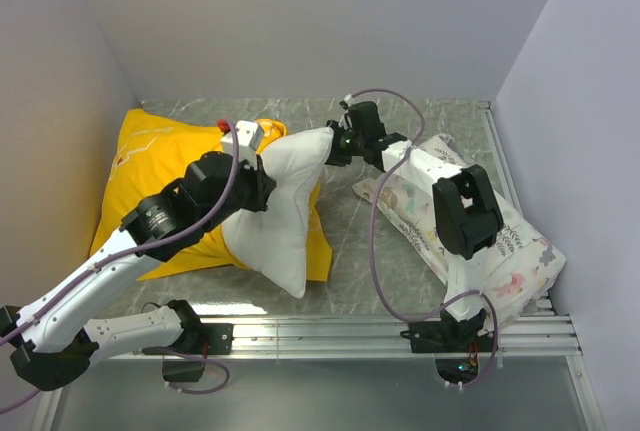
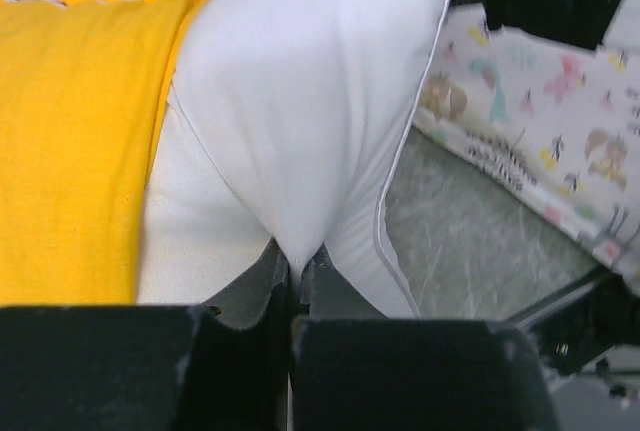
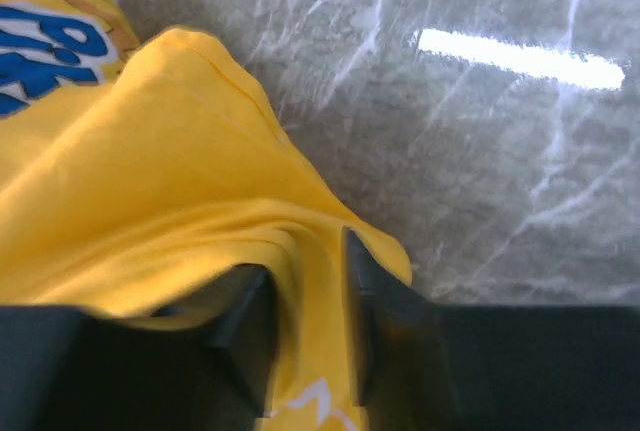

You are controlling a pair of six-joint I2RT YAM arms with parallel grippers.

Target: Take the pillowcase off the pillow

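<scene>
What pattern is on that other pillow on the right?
The printed pillow is white with small pastel animals and plants; clearest in the left wrist view.

Pillowcase [image 1: 160, 181] lies at the left of the table [image 1: 345, 236]. Pillow [image 1: 285, 211] projects from its right end, part inside, part out, and overlies the case's near right corner. Left gripper [image 2: 296, 273] bears on the pillow beside the case edge. Printed pillow [image 1: 510, 251] lies at right, apart from both, beneath the right arm [image 1: 465, 211]
</scene>
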